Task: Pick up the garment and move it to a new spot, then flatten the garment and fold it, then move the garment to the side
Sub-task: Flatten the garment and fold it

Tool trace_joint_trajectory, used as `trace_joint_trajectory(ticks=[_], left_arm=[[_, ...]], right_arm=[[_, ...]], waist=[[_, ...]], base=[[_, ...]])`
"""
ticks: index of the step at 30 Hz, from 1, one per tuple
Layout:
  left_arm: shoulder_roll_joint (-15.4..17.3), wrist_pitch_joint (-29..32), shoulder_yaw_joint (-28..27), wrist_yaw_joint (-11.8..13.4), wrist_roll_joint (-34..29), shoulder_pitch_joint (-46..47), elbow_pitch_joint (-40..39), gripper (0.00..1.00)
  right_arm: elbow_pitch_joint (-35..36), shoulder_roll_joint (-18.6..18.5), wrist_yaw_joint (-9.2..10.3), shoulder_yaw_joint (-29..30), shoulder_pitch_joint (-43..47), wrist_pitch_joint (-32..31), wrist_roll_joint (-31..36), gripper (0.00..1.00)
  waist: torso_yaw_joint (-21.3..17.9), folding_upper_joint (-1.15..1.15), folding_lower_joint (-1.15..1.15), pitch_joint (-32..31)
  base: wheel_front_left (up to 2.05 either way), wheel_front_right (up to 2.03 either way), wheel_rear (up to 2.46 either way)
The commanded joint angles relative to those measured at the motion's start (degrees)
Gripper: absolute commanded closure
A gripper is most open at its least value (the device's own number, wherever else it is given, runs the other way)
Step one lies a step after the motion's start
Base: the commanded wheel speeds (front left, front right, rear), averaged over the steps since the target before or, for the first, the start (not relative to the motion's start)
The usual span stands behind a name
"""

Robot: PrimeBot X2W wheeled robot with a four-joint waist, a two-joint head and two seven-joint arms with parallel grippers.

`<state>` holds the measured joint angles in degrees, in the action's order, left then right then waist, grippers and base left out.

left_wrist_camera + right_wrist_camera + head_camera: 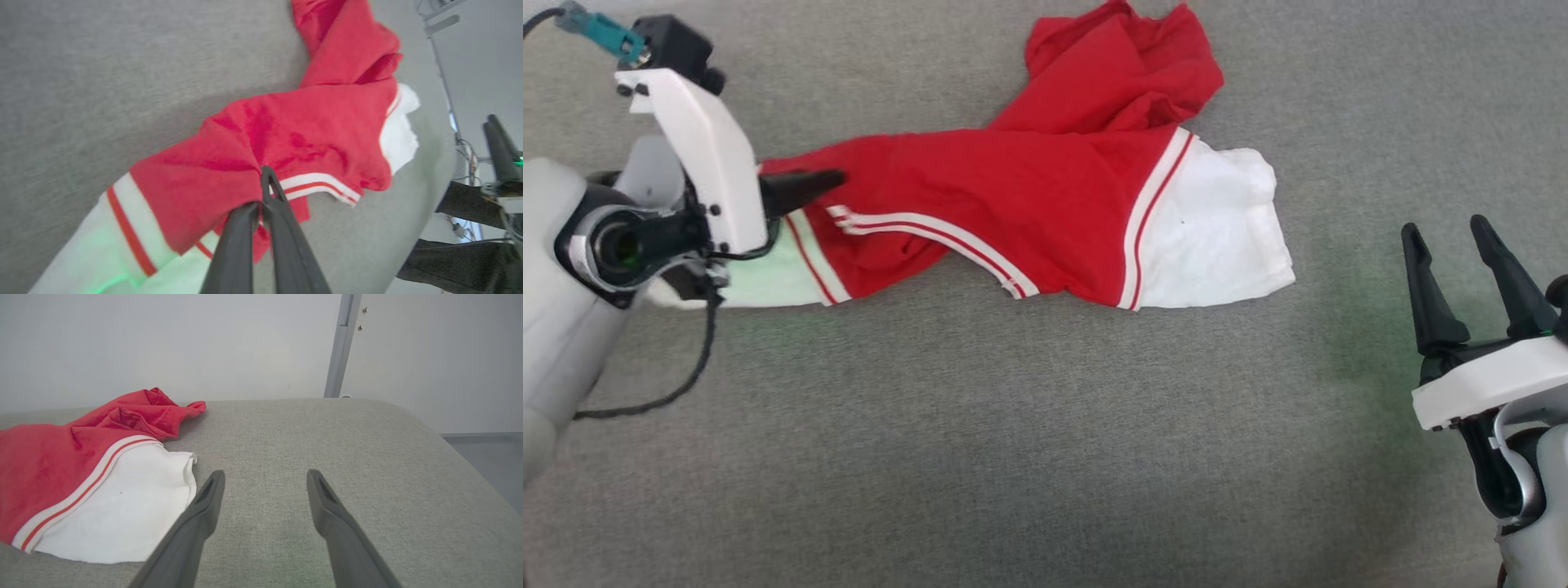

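Prob. robot test lab: bare white wall (163, 343), grey padded worktop (286, 437), metal post (341, 347), loose cables (470, 157).

A grey, fabric-covered bench (327, 437) with a rounded far corner stood before a plain pale wall (163, 343), a light grey upright post (342, 343) rose against it, and grey floor (490, 457) showed beyond the bench's edge.

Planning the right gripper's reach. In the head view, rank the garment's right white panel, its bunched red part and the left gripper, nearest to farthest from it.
1. Right white panel, just left of the right gripper.
2. Bunched red part, farther back.
3. Left gripper, far left, gripping the garment.
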<state>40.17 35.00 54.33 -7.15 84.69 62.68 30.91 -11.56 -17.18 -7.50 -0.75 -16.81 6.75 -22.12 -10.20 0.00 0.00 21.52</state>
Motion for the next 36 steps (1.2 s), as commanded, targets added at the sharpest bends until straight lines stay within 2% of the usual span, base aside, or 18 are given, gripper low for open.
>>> trace_joint_trajectory(ticks=[1, 2, 7, 10, 15, 19, 23, 26, 28, 29, 30, 33, 36], left_arm=[[0.64, -0.55, -0.75, -0.38, 1.46, -1.94, -2.69, 1.0], [0.64, -0.55, -0.75, -0.38, 1.46, -1.94, -2.69, 1.0], [5.01, -3.52, -2.08, -0.25, 3.93, -8.24, -16.37, 1.0], [9.28, -8.0, -2.41, 1.98, 5.31, -16.05, -27.26, 1.0], [11.6, -15.99, -2.13, 4.81, 7.24, -27.16, -38.53, 1.0], [10.26, -20.61, -0.5, 5.77, 7.12, -33.23, -41.06, 1.0], [7.46, -22.71, 1.27, 6.16, 5.76, -35.82, -37.9, 1.0], [5.71, -23.03, 1.68, 5.35, 5.82, -35.7, -33.97, 1.0], [5.04, -23.1, 1.82, 5.04, 5.02, -34.71, -31.63, 0.78], [5.04, -22.82, 2.03, 4.9, 4.24, -34.15, -30.94, 0.53], [5.28, -22.89, 2.02, 4.7, 3.55, -33.6, -30.45, 0.0], [7.39, -22.23, 1.47, 4.53, 2.18, -32.3, -31.52, 0.0], [11.84, -20.54, 0.54, 5.78, 1.49, -30.93, -35.3, 0.0]], right_arm=[[-0.2, 0.15, 0.01, 0.0, 0.43, 0.3, 0.23, 0.0], [-0.2, 0.15, 0.01, 0.0, 0.43, 0.3, 0.23, 0.0], [-0.22, 0.0, 0.01, -0.16, 0.74, -0.15, 0.29, 0.0], [0.04, -0.26, 0.01, -0.26, 0.74, -0.57, 0.31, 0.0], [0.6, -0.57, 0.01, -0.11, 0.83, -1.04, 0.19, 0.0], [1.05, -0.84, 0.01, -0.11, 0.79, -1.25, 0.14, 0.0], [1.35, -1.13, 0.0, 0.14, 0.57, -1.69, 0.26, 0.0], [1.61, -1.31, 0.0, 0.04, 0.58, -2.07, 0.47, 0.0], [1.76, -1.35, 0.01, -0.02, 0.61, -2.3, 0.55, 0.0], [1.83, -1.34, 0.01, -0.04, 0.63, -2.24, 0.55, 0.0], [1.89, -1.35, 0.01, 0.04, 0.7, -2.36, 0.58, 0.0], [1.93, -1.2, 0.01, -0.03, 0.99, -2.46, 0.68, 0.0], [1.77, -0.92, 0.0, -0.25, 1.29, -2.39, 0.66, 0.0]], waist=[[0.87, 0.0, 0.0, -0.55], [0.87, 0.0, 0.0, -0.55], [2.64, 0.0, 0.0, -1.74], [3.68, 0.0, 0.0, -2.47], [4.37, 0.0, 0.0, -2.66], [4.79, 0.0, 0.0, -2.44], [5.33, 0.0, 0.0, -2.46], [5.79, 0.0, 0.0, -2.57], [6.07, 0.0, 0.0, -2.75], [6.21, 0.0, 0.0, -2.89], [6.38, 0.0, 0.0, -3.0], [6.74, 0.0, 0.0, -3.42], [6.88, 0.0, 0.0, -3.84]], base=[[0.0, 0.0, 0.0], [0.0, 0.0, 0.0], [0.0, 0.0, 0.0], [0.0, 0.0, 0.0], [0.0, 0.0, 0.0], [0.0, 0.0, 0.0], [0.0, 0.0, 0.0], [0.0, 0.0, 0.0], [0.0, 0.0, 0.0], [0.0, 0.0, 0.0], [0.0, 0.0, 0.0], [0.0, 0.0, 0.0], [0.0, 0.0, 0.0]])
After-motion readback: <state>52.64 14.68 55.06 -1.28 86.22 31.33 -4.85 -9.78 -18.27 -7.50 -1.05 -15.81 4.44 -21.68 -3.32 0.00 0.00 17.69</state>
